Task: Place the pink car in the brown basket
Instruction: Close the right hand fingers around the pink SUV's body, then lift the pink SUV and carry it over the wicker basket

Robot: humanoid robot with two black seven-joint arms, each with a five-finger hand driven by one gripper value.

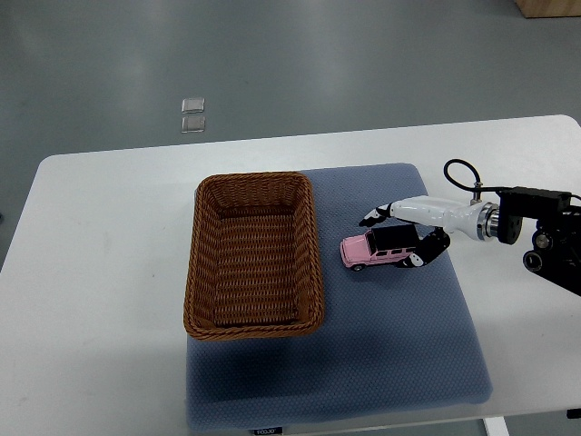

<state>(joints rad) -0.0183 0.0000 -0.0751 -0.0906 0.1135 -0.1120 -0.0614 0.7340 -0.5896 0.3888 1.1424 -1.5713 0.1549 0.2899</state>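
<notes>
Top view: a steep look down on a white desk (100,272) standing on a grey floor.
Mat: a blue-grey padded mat (399,345) covers the desk's middle and runs to its near edge.
Basket: a brown wicker basket (201,272), rectangular, sits on the mat's left edge, partly over the bare desk; nothing lies inside it.
Right arm: it enters from the desk's right edge, black at the wrist with a looped black cable, white along the hand.
Right hand (419,229): its fingers curl around the car's rear, black fingertips (372,218) above the roof and others on the near side, touching the toy.
Pink car (379,249): a small pink toy with a dark roof, on the mat just right of the basket, nose towards the basket, wheels down.
Floor: two small clear squares (192,115) lie beyond the desk's far edge.
</notes>
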